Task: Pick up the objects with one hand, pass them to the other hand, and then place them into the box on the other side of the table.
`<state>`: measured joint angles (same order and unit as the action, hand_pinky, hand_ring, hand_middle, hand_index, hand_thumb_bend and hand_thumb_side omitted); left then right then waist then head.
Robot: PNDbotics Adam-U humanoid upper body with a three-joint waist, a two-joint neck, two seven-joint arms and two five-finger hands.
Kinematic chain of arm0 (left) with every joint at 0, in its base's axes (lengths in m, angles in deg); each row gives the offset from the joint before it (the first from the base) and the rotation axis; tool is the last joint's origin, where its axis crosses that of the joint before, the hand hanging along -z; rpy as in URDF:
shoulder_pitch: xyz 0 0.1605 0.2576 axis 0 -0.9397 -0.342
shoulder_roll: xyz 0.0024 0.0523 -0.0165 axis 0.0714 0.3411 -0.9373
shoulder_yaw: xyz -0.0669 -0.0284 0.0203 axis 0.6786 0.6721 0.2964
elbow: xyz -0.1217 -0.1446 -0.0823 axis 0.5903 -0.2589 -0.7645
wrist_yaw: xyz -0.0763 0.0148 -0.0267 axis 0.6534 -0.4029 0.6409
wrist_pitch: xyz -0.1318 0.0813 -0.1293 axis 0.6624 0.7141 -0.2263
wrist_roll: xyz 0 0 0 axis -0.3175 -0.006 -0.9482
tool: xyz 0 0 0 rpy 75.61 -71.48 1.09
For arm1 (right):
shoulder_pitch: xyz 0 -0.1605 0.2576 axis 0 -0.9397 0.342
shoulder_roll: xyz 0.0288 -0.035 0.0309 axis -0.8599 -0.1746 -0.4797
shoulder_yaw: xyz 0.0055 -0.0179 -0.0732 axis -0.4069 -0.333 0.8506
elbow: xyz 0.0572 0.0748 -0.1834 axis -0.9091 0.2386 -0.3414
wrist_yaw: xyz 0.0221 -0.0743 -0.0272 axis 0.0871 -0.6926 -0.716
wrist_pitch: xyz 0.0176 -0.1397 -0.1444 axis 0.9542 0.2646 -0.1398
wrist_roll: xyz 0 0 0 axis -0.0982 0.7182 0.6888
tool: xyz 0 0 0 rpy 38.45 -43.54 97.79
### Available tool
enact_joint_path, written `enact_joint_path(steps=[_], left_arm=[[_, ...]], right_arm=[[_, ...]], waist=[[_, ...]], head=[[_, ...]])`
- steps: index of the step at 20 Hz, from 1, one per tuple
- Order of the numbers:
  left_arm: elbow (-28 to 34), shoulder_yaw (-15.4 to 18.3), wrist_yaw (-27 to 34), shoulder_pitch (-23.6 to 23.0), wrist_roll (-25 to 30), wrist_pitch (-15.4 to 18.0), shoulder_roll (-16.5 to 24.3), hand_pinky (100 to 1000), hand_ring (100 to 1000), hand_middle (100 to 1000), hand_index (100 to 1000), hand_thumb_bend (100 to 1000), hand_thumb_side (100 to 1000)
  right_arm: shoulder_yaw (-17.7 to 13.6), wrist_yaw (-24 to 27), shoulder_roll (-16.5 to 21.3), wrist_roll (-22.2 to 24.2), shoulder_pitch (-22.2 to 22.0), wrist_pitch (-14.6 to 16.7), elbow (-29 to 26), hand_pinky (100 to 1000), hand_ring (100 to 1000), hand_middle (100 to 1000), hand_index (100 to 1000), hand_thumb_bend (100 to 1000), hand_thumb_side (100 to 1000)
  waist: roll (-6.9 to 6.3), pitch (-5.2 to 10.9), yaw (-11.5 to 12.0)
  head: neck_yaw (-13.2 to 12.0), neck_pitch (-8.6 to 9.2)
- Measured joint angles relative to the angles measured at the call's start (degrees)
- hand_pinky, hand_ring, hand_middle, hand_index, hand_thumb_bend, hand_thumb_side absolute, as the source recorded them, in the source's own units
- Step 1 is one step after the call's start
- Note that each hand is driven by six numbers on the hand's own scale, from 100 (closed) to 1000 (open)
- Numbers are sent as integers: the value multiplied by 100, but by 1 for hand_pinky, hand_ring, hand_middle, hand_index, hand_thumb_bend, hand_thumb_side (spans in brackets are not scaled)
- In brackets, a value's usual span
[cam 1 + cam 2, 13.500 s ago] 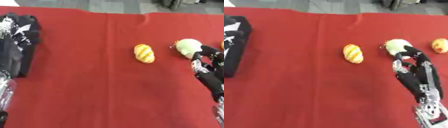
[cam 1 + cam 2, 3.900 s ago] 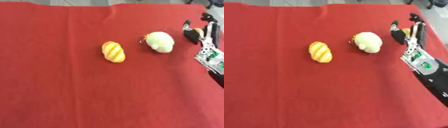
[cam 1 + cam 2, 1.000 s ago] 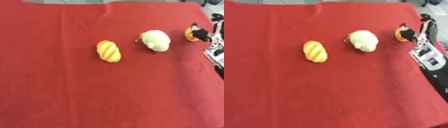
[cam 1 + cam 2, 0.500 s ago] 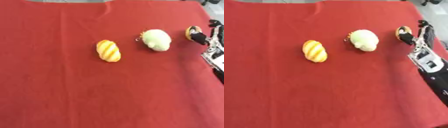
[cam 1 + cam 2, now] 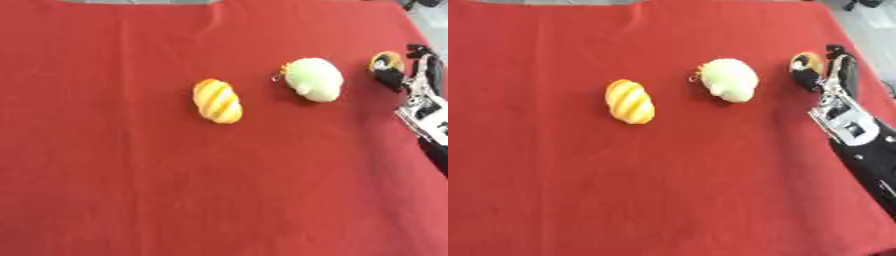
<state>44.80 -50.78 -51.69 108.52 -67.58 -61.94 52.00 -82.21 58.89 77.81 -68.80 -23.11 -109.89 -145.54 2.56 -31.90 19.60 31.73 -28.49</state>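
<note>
**Colleague:** How far along are you?

**Me:** Early, I'd judge. All three objects I can see lie on the red cloth over the worktop (image 5: 553, 190); none is in a box, and no box shows in either view. I take the small orange object (image 5: 805, 63) as my landmark, near the cloth's right edge. My right robot hand (image 5: 833, 75) is against it, dark fingers open at its near side, so I'd call that not yet closed on the object. It is not off the cloth yet.

**Colleague:** And the left?

**Me:** The left robot hand shows in neither view. So lifting, the pass across and the drop into the box are all to come, for this piece and for the other two.

**Colleague:** What are the others like?

**Me:** Left of the orange object, with a gap between, lies a pale green rounded plush (image 5: 730, 80), soft-looking, with a small clasp or loop at its left end. Further left again, well apart, is a yellow-orange striped bread-shaped toy (image 5: 629, 101), oval and ridged. The orange one is small, rounded, with a dark finger in front of it; I can't make out more.
</note>
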Motion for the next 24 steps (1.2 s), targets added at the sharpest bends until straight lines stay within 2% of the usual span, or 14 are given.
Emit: enact_joint_path(steps=[19,22,24], left_arm=[[0,-30,-16,0,28,-12,0,640,663,763,807,100,854],[0,-32,-16,0,39,-8,0,640,663,763,807,100,854],[0,-32,-17,0,44,-4,0,640,663,763,807,100,854]], right_arm=[[86,-17,4,343,-8,-343,-117,788,920,785,865,302,305],[107,-22,5,399,-16,-399,-167,785,911,761,856,328,284],[121,-23,5,424,-29,-424,-199,784,909,712,852,354,258]], waist=[[41,-4,-2],[54,-4,-8],[64,-4,-8]], head=[[16,0],[16,0],[16,0]])
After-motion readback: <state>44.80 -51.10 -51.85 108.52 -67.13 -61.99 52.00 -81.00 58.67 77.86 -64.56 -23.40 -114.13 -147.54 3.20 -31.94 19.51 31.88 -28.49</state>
